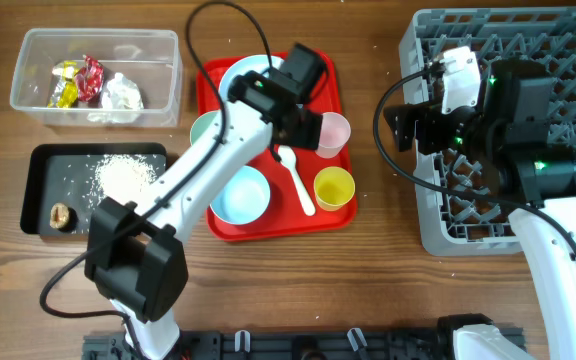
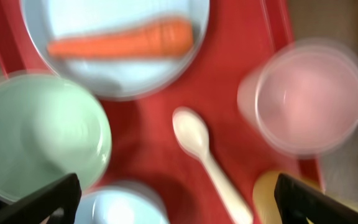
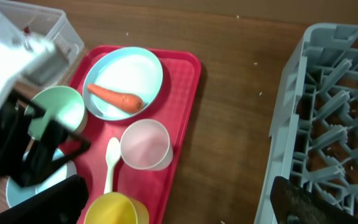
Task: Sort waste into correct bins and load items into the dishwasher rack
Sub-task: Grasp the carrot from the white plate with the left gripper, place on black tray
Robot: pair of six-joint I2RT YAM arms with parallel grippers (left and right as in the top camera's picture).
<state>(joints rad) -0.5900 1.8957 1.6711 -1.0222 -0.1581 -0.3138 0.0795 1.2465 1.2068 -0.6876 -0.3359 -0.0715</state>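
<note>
Left gripper (image 1: 293,125): stands wide open, grips nothing, touches nothing, hangs over the red tray (image 1: 278,222) high above the white spoon (image 2: 194,140). Around the spoon on that tray: pink cup (image 1: 334,133) and yellow cup (image 1: 334,187) on one side, pale green bowl (image 2: 36,137) and pale blue bowl (image 1: 240,195) on the other, and further back the pale blue plate (image 3: 135,68) carrying the carrot (image 2: 123,40). Right gripper (image 1: 405,128): also stands wide open and empty, hovers at the edge of the grey rack (image 1: 568,40) that faces the red tray. Well apart, beyond the red tray: clear tub (image 1: 28,100) with foil wrappers (image 1: 76,80) and tissue wad (image 1: 123,95); black tray (image 1: 43,165) with rice (image 1: 125,175) and brown lump (image 1: 60,215).
</note>
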